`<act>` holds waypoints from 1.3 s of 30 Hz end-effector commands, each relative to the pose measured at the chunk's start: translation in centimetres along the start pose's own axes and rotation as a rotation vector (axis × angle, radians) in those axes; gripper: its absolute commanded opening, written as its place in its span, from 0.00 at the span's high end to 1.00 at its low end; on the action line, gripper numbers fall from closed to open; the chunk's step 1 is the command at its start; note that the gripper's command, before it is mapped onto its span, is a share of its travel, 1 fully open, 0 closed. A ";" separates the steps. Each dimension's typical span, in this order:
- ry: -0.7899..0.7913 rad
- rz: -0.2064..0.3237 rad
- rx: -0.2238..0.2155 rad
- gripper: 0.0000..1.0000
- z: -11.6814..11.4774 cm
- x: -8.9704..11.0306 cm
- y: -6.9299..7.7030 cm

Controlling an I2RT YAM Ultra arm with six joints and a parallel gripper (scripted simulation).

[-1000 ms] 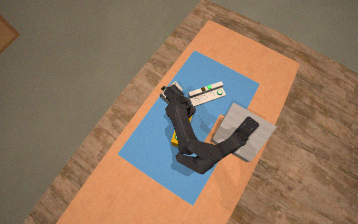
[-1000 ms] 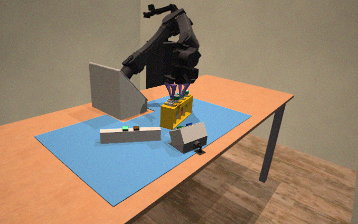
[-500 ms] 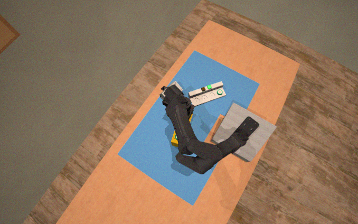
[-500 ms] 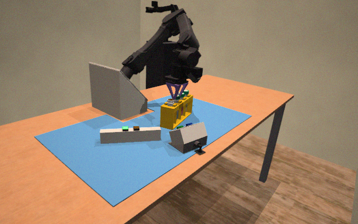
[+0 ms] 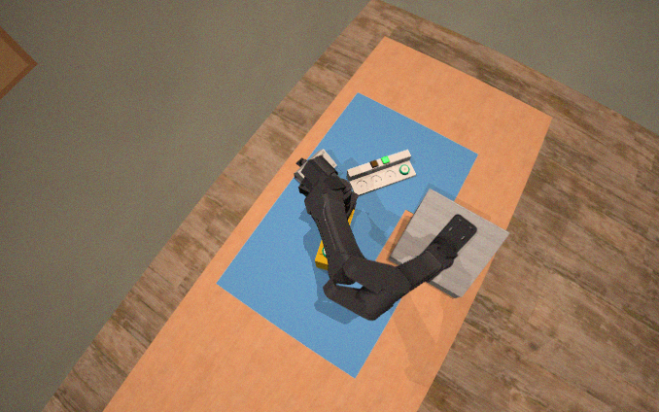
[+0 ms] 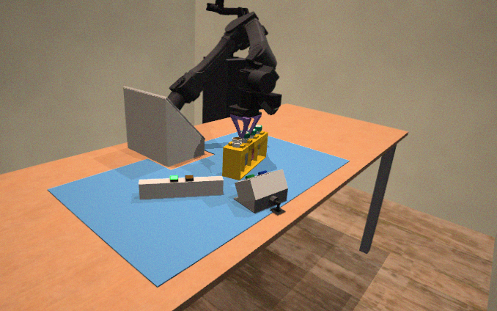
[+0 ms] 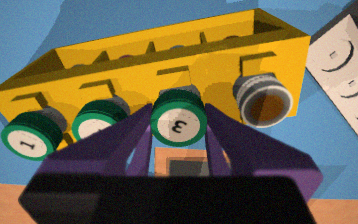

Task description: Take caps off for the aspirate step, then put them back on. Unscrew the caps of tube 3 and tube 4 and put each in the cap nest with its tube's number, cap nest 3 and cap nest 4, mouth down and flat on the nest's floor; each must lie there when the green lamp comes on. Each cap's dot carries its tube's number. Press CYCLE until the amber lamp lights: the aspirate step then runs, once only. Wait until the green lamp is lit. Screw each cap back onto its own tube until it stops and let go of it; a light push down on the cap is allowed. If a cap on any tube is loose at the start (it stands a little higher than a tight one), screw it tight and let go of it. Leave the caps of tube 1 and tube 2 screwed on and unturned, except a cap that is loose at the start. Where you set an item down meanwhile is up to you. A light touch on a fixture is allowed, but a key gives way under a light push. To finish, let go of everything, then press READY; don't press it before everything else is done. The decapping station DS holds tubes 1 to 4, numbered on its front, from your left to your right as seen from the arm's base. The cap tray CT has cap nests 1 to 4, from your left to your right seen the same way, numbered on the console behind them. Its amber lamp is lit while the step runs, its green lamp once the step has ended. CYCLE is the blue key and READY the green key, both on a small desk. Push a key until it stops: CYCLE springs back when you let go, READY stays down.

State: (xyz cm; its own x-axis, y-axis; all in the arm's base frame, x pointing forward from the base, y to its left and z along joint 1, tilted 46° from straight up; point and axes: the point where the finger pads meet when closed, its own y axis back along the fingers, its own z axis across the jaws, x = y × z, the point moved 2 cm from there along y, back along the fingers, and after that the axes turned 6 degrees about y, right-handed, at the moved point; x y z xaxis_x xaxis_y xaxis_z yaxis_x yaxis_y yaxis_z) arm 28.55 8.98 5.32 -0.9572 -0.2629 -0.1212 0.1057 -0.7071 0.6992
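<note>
The yellow decapping station [image 7: 150, 75] [image 6: 238, 161] [image 5: 320, 256] holds the tubes. My gripper [image 7: 178, 111] [image 6: 246, 131] reaches down over it, its purple fingers shut on green cap 3 [image 7: 178, 123], which sits on tube 3. Cap 1 [image 7: 30, 139] and cap 2 [image 7: 95, 126] sit on their tubes. Tube 4 [image 7: 264, 102] [image 6: 237, 141] stands open, without a cap. Cap 4 [image 5: 403, 169] lies in the rightmost nest of the cap tray [image 5: 376, 182] [image 7: 334, 62]. The green lamp [image 5: 385, 159] [image 6: 174, 177] is lit; the amber lamp [image 5: 373, 163] [image 6: 189, 177] is dark.
The small key desk [image 6: 262, 191] stands near the mat's edge, with the green key [image 6: 250, 177] and blue key [image 6: 262, 172] on top; the arm hides most of it in the overhead view. The grey arm mount [image 5: 467, 262] [image 6: 154, 128] stands behind the station.
</note>
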 end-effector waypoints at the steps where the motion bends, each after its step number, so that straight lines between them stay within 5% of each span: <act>1: -0.088 -0.014 0.002 1.00 -0.2 -0.1 0.4; 23: -0.754 -0.014 -0.002 1.00 -0.2 -0.1 0.3; 31: -0.773 -0.014 -0.002 1.00 -0.2 -0.1 0.3; 32: -0.773 -0.014 -0.002 0.51 -0.2 -0.1 0.3; 39: -0.773 -0.014 -0.002 0.51 -0.2 -0.1 0.3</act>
State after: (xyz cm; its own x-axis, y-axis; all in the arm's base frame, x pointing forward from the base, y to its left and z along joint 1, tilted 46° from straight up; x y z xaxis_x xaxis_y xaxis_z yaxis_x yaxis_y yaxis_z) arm 28.56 8.99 5.28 -0.8776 0.2652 0.3993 0.1040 -0.7079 0.6986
